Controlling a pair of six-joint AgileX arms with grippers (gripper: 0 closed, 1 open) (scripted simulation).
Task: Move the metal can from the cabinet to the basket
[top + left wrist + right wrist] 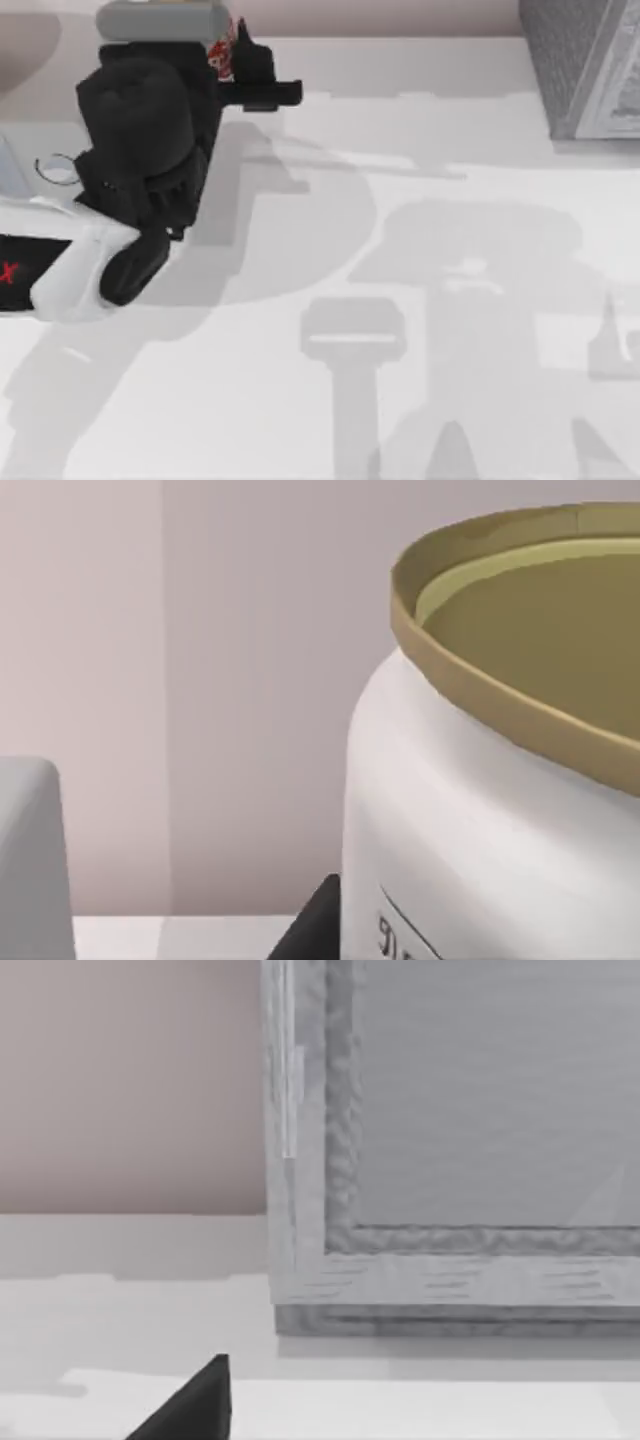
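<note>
Reaching toward the table's far left corner, the left gripper sits at the one metal can, whose red-and-white label peeks out beside the black fingers; whether the jaws clamp it cannot be told. From the left wrist view the can looms close, gold lid and white wall plain, detail the top view hides. One cabinet stands at the far right corner, well apart; the right wrist view faces its pale front panel.
</note>
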